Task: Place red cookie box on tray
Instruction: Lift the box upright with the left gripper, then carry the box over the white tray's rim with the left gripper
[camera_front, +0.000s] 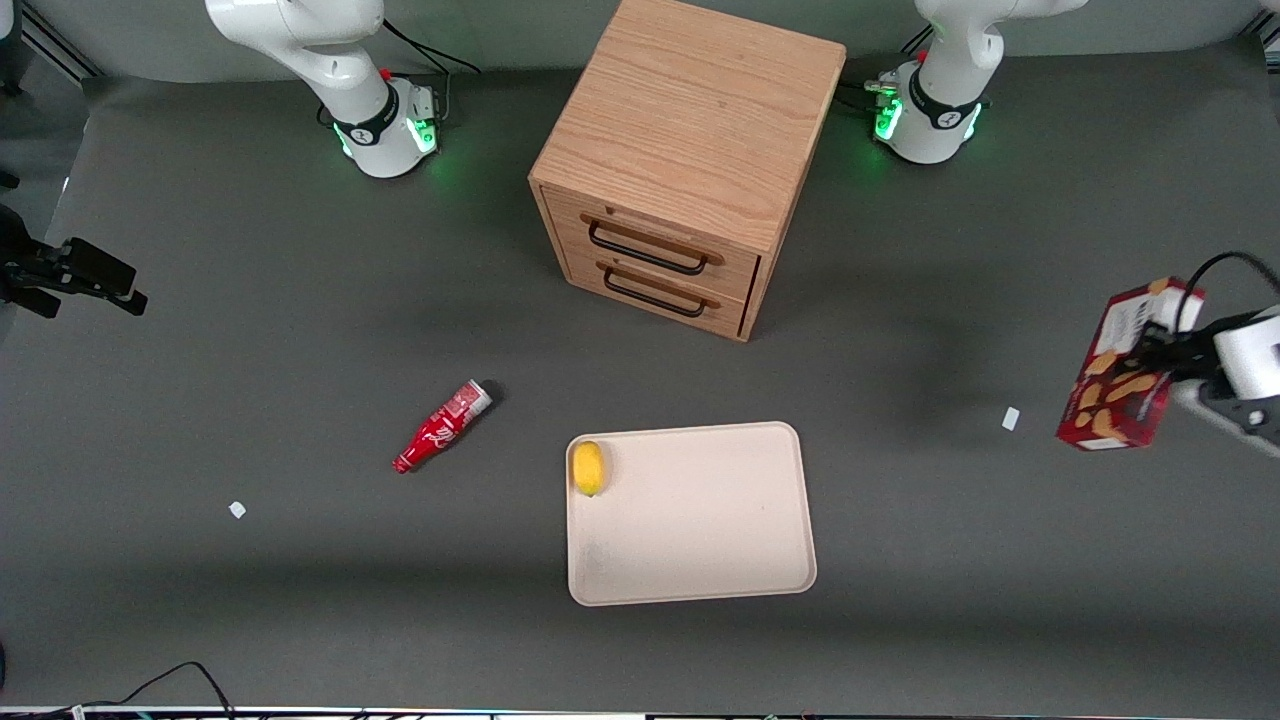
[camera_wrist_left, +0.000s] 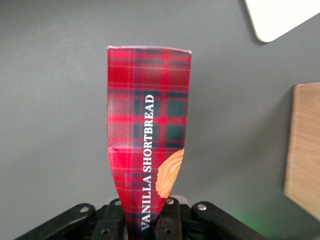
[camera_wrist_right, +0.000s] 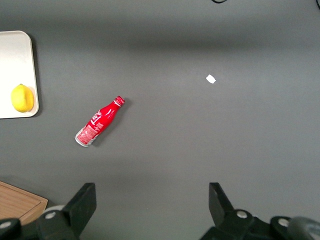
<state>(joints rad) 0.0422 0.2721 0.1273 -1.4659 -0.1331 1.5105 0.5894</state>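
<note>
Beige flat rect. tray w/ raised rim (camera_front: 700, 560) nearest cam, yellow lemon (camera_front: 588, 467) in it. Slim dark-red cardboard cookie box (camera_front: 1125, 370) aloft, toward working arm's end, clamped in black gripper (camera_front: 1150, 352), jaws closed on box.

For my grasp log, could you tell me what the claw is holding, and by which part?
The claw is shut on the red cookie box, gripping it around its middle.

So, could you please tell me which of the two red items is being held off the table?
The red cookie box, clamped in the left gripper toward the working arm's end; the red bottle lies on the table.
</note>
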